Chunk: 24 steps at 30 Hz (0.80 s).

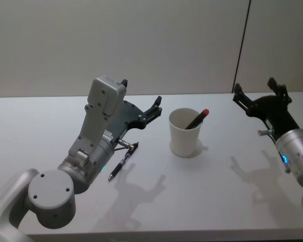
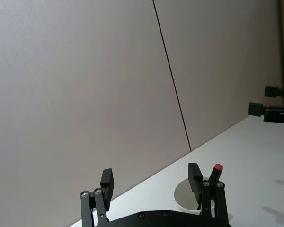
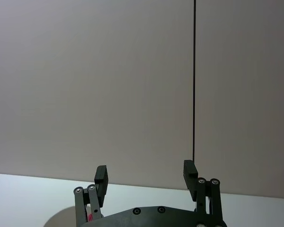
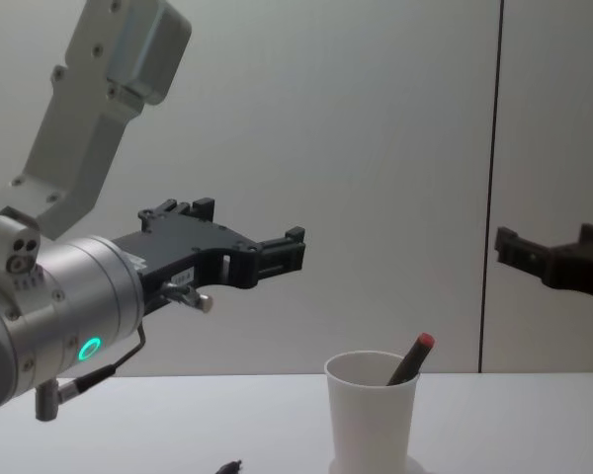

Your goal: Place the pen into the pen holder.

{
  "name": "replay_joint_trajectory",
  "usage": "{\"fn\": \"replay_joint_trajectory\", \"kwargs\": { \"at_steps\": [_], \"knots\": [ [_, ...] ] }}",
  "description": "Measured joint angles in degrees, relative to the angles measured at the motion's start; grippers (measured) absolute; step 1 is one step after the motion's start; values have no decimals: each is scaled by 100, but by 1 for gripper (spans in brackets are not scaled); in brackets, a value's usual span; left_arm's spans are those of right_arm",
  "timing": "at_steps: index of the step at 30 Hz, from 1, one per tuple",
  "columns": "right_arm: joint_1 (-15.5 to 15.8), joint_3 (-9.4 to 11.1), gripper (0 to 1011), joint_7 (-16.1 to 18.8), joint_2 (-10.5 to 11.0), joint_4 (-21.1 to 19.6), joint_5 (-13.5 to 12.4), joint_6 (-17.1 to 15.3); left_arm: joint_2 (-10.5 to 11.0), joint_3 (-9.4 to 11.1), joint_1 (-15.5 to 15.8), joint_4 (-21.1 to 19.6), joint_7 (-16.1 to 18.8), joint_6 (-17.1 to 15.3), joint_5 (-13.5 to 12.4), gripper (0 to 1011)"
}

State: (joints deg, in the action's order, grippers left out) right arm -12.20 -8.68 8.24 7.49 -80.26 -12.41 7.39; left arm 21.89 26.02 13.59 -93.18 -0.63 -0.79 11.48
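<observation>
1. White paper pen holder (image 1: 185, 133) (image 4: 370, 410) (image 2: 184, 196) is standing upright on the pale table (image 1: 232, 201).
2. A dark pen with a red tip (image 1: 198, 119) (image 4: 410, 362) (image 2: 214, 172) is leaning inside the pen holder, its red end poking above the rim on the right side.
3. A second dark pen (image 1: 123, 161) is lying flat on the table to the left of the pen holder, apart from it.
4. The left gripper (image 1: 141, 92) (image 4: 249, 225) (image 2: 151, 176) is hovering above the table, just left of the pen holder and higher than its rim. Its jaws are standing apart and gripping nothing.
5. The right gripper (image 1: 254, 86) (image 3: 145, 171) (image 4: 546, 242) is hanging in the air well to the right of the pen holder, jaws likewise apart and empty.
</observation>
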Motion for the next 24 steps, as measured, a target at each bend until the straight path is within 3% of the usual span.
{"fn": "replay_joint_trajectory", "kwargs": {
  "at_steps": [13, 24],
  "knots": [
    [234, 63, 1001, -92, 112, -257, -23, -205, 2, -11, -6, 5, -15, -21, 20, 1004],
    [307, 83, 1001, -119, 145, -338, -31, -271, 57, -88, -46, 55, -148, -311, 319, 1004]
  ]
}}
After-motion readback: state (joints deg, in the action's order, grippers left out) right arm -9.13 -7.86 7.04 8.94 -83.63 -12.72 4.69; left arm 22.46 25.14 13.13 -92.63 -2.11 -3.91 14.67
